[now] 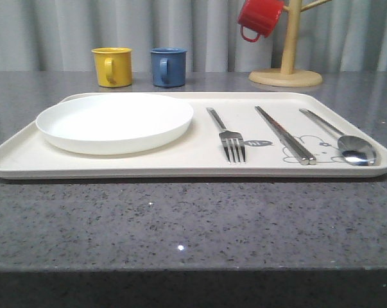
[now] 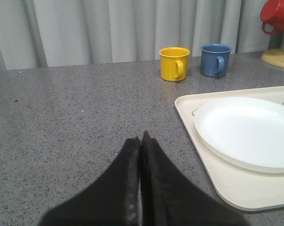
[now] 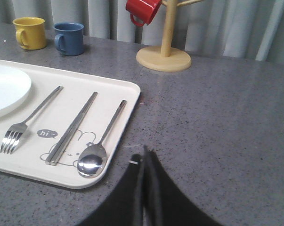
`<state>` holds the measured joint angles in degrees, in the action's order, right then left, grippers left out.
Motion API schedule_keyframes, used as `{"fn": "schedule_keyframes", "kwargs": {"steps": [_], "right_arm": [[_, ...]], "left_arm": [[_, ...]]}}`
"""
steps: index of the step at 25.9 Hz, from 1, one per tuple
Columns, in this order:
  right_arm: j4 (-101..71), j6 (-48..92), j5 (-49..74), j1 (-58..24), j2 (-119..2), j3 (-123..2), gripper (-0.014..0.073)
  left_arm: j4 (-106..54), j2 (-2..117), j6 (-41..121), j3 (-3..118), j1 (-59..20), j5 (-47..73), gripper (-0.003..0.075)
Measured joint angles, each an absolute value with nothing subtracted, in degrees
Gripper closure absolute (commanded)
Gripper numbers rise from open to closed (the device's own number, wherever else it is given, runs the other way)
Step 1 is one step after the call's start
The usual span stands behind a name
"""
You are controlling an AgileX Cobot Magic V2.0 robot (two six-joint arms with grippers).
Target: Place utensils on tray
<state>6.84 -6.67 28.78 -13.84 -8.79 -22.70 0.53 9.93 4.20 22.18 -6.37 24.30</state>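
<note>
The cream tray point(image 1: 199, 165) lies across the middle of the grey table. On it, from left to right, rest a white plate point(image 1: 115, 122), a steel fork point(image 1: 226, 135), a pair of steel chopsticks point(image 1: 284, 134) and a steel spoon point(image 1: 344, 141). In the right wrist view the fork point(image 3: 31, 120), chopsticks point(image 3: 72, 127) and spoon point(image 3: 100, 143) lie side by side by the printed drawing. My left gripper point(image 2: 141, 139) is shut and empty over bare table, left of the tray point(image 2: 226, 188). Shut and empty too, my right gripper point(image 3: 143, 153) hangs just off the tray's point(image 3: 127, 94) right edge.
A yellow mug point(image 1: 112, 66) and a blue mug point(image 1: 168, 66) stand behind the tray. At the back right a wooden mug stand point(image 1: 286, 76) holds a red mug point(image 1: 259, 17). A grey curtain closes the back.
</note>
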Motion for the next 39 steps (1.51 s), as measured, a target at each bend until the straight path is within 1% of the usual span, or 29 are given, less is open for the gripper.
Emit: {"fn": "schedule_keyframes", "kwargs": {"steps": [13,20,28,39], "right_arm": [[6.8,-6.6,28.7,-13.8,-8.8,-22.6,0.0661],[6.8,-6.6,28.4,-13.8,-8.8,-22.6,0.0661],[6.8,-6.6,28.4,-13.8,-8.8,-22.6,0.0661],[6.8,-6.6,28.4,-13.8,-8.8,-22.6,0.0661]], "left_arm": [[0.9,8.6,4.2,20.8,-6.1,24.1,0.0739],[1.0,-0.2,4.2,10.6,-0.7,23.4,0.0739],[0.0,-0.3,4.2,-0.1,0.5,12.4,0.0739],[0.0,-0.3,4.2,-0.2,0.5,12.3,0.0739]]}}
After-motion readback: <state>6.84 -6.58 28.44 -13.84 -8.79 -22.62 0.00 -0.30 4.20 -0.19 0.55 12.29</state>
